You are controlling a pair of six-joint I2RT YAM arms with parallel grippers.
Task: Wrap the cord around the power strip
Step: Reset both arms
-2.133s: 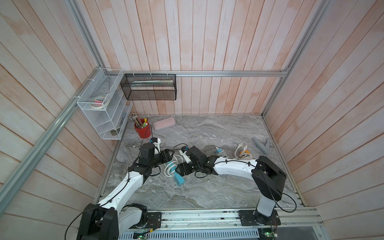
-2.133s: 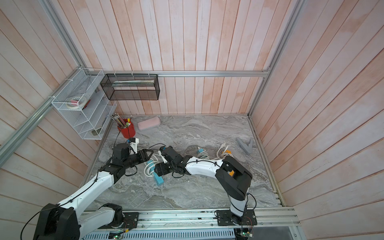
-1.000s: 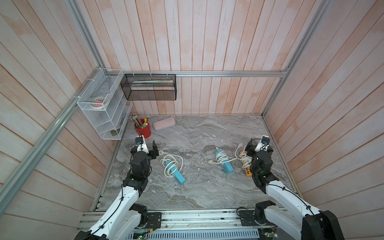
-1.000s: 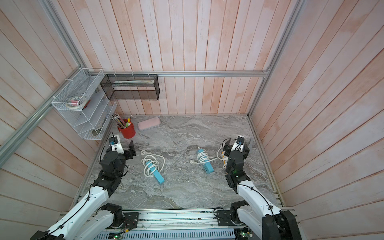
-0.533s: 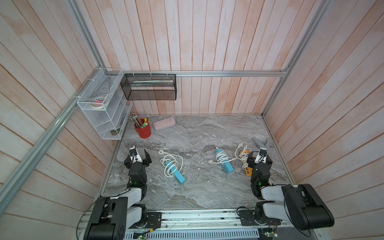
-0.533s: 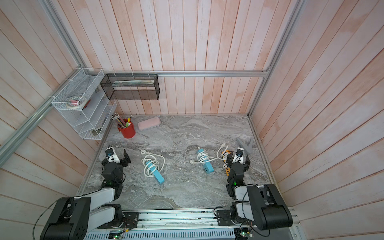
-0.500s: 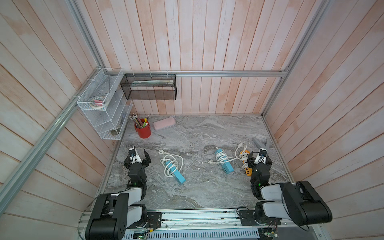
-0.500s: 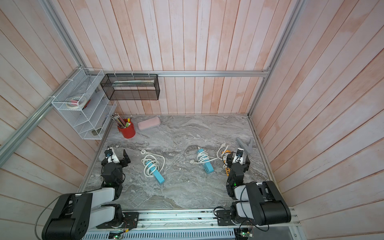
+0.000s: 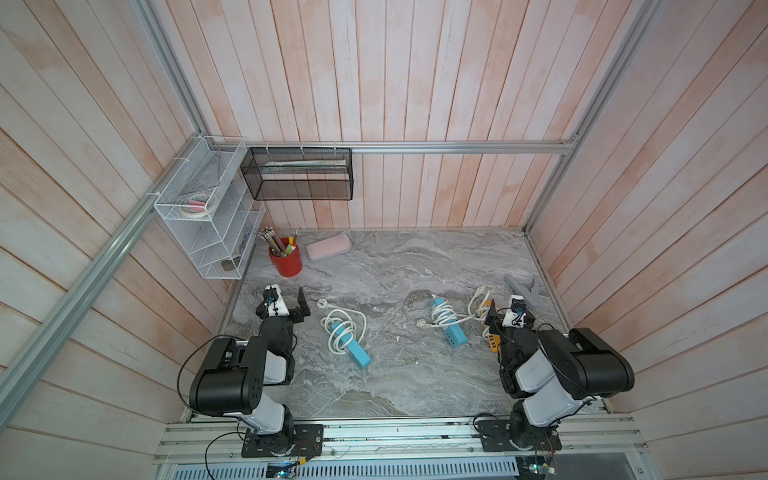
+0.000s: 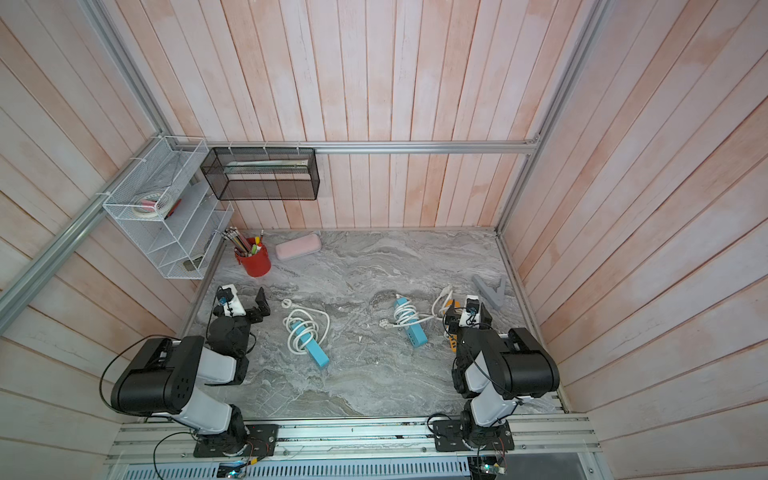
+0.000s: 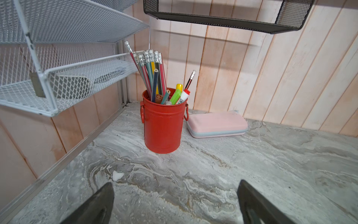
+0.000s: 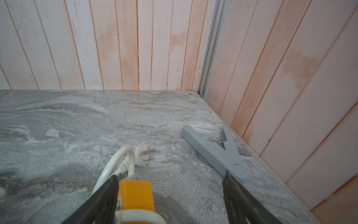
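Observation:
A blue power strip (image 9: 349,343) (image 10: 309,343) lies left of the middle, its white cord (image 9: 332,328) looped loosely round its far half and the plug (image 9: 321,303) lying free. My left gripper (image 9: 286,297) (image 11: 175,195) hovers to its left, open and empty, facing the back corner. A second blue strip (image 9: 451,332) with cord wound on it lies right of centre. Beside it an orange strip (image 12: 135,194) lies below and to the left of my open right gripper (image 12: 170,186) (image 9: 511,307), with its white cord (image 12: 120,161) and plug (image 12: 144,155) ahead.
A red pencil cup (image 11: 163,126) and a pink case (image 11: 217,124) stand at the back left, to the right of a white wire shelf (image 11: 58,77). A black mesh basket (image 9: 297,174) hangs on the back wall. A grey V-shaped tool (image 12: 213,153) lies along the right wall.
Both arms have drawn back from the left blue strip and folded at the table's sides. The strip lies where it was let go. My left jaws have opened wider.

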